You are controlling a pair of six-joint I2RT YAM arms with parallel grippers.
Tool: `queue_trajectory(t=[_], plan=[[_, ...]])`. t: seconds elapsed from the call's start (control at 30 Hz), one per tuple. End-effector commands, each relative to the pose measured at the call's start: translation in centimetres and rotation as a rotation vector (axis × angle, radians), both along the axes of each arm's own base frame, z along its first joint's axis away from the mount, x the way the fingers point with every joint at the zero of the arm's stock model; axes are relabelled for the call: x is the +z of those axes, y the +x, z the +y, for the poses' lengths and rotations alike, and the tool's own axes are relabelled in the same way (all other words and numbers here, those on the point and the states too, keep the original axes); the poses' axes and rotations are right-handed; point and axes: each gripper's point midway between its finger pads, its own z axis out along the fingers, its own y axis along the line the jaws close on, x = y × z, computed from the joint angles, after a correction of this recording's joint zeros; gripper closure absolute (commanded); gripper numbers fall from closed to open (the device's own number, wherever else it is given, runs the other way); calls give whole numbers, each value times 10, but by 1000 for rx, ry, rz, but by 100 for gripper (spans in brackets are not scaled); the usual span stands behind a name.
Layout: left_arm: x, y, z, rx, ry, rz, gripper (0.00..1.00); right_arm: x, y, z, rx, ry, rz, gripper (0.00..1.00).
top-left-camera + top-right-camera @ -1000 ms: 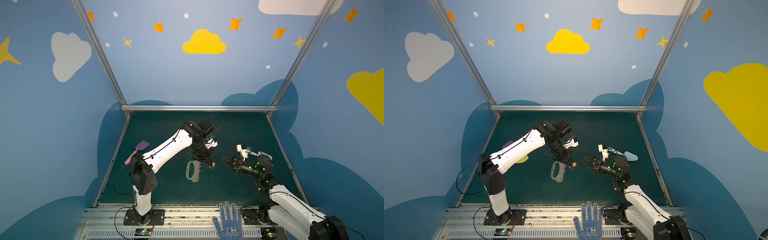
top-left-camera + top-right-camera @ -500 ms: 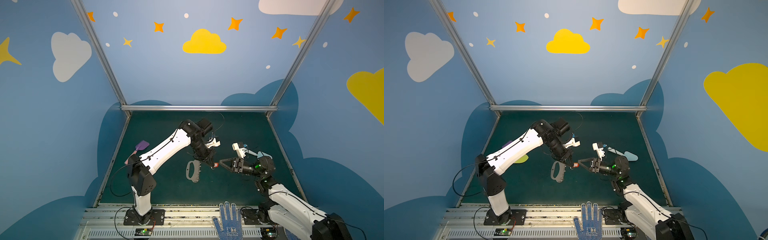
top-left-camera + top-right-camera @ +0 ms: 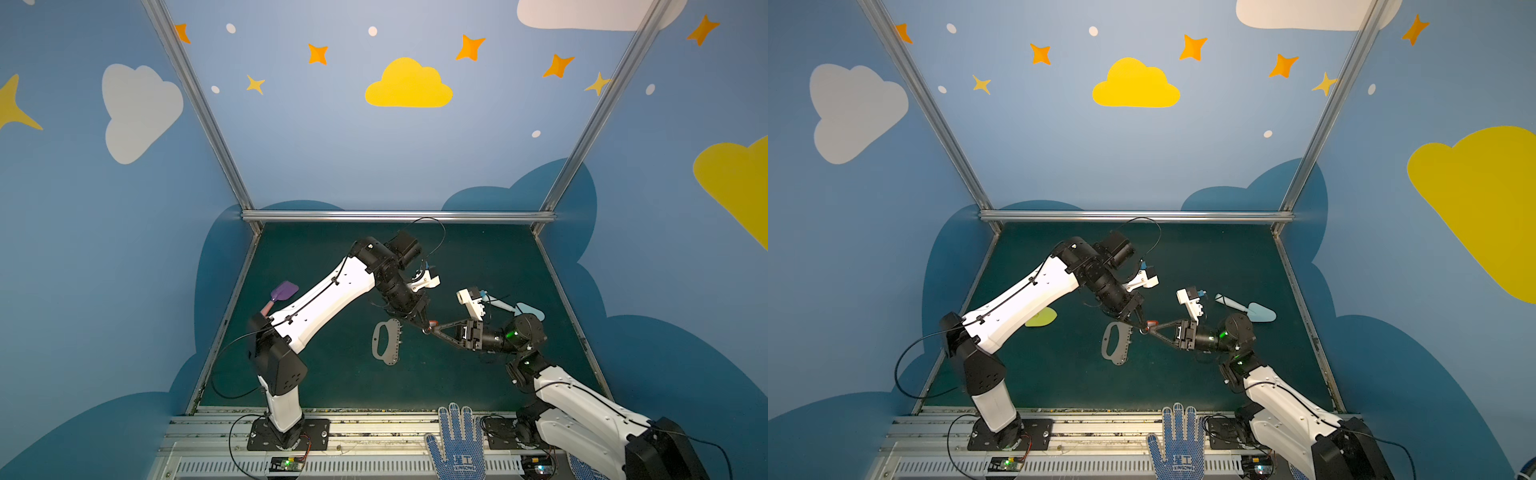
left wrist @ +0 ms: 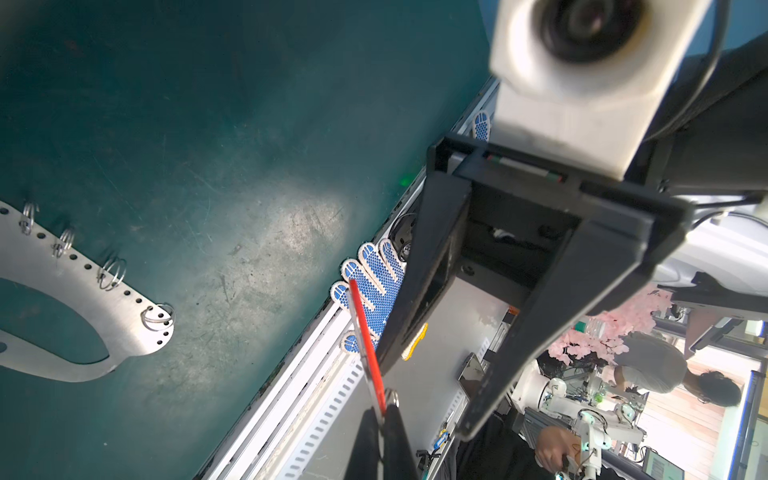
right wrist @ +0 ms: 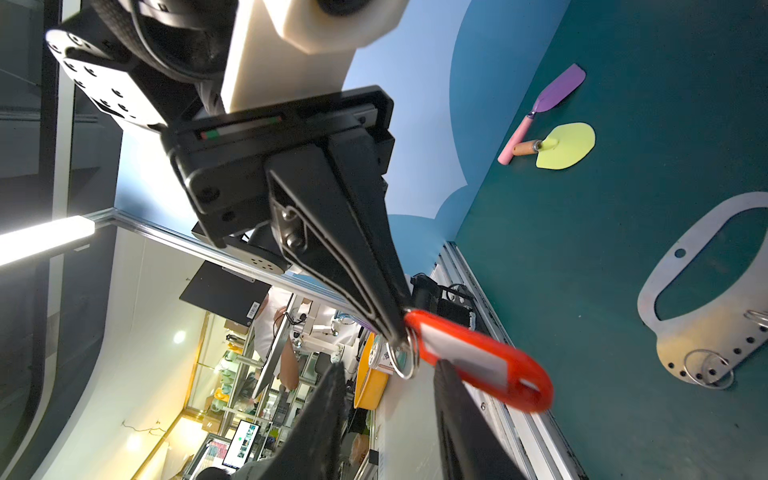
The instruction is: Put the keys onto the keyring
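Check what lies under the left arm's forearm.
Two toy shovels on the mat: a purple shovel with pink handle and a yellow-green shovel. The left arm covers most of them in the top views; the right wrist view shows both whole.

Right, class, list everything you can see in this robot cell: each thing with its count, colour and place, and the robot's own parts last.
keys: one bunch, red-orange tag on a silvery ring, held in the air above the mat
keyring: one, grey plate, flat on the mat near the middle
split rings: four, silvery, through the keyring's edge holes
purple shovel: one, pink handle, left side of the mat
yellow-green shovel: one, orange handle, beside the purple one
light blue shovel: one, right side of the mat
gloves: two, white with blue dots, front rail
mat: one, dark green, cell floor
left hand: black, shut on the keys' ring
right hand: black, jaws apart beside the tag
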Motion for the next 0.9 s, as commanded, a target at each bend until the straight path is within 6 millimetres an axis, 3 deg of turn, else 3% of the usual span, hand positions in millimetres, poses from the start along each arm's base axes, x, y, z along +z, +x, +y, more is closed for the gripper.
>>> queue_trajectory(t=[0.0,0.5,0.87], plan=[[21,-2,-1,-2,-63,-24,96,14,-2,3,12,20,-64,66],[27,-10,-6,-19,-112,6,96,14,12,4,-53,4,-46,84],[31,-17,-8,-29,-141,14,96,13,19,4,-94,-17,-29,84]])
